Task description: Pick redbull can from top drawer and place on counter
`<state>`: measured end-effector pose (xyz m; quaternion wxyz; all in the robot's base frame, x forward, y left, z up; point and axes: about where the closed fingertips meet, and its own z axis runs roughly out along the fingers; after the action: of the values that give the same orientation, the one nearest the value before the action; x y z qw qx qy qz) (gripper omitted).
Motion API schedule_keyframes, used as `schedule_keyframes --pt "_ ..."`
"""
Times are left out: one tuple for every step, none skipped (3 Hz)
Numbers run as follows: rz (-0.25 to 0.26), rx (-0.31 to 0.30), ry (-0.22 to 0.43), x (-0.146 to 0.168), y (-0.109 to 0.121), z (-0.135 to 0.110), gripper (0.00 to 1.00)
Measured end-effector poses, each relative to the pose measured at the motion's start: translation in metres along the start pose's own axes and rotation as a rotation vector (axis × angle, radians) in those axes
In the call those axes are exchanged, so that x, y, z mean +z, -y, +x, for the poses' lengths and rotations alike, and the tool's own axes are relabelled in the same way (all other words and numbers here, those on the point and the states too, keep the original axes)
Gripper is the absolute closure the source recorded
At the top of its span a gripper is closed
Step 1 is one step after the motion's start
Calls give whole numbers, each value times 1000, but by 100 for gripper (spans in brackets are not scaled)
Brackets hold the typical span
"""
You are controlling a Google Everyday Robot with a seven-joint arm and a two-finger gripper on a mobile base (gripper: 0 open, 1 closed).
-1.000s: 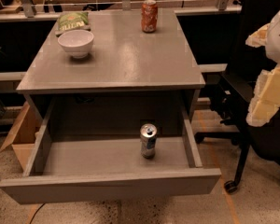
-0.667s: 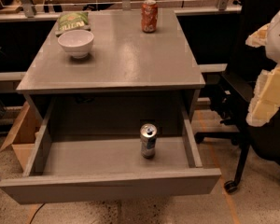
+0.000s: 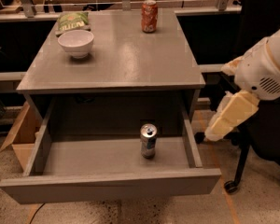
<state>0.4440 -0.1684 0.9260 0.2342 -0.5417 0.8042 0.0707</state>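
The redbull can (image 3: 148,141), slim and silver-blue with a shiny top, stands upright in the open top drawer (image 3: 107,186), right of the middle and toward the back. The grey counter (image 3: 126,55) lies above the drawer. My gripper (image 3: 221,99) hangs in the air to the right of the cabinet, at about drawer height and well apart from the can. Its cream fingers (image 3: 228,118) are spread apart and hold nothing.
On the counter stand a white bowl (image 3: 76,43), a green snack bag (image 3: 73,21) behind it and an orange-red soda can (image 3: 149,16) at the back. A black office chair (image 3: 266,139) stands right of the cabinet, and a cardboard box (image 3: 19,139) lies at the left.
My gripper and arm have moved left and down, closer to the drawer's right side. The can and the counter items have not moved.
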Motion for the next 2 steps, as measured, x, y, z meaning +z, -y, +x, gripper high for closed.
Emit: schedule_keyframes --pt "-41 158 184 53 -14 -14 0" --pt "-43 157 182 53 -15 -14 0"
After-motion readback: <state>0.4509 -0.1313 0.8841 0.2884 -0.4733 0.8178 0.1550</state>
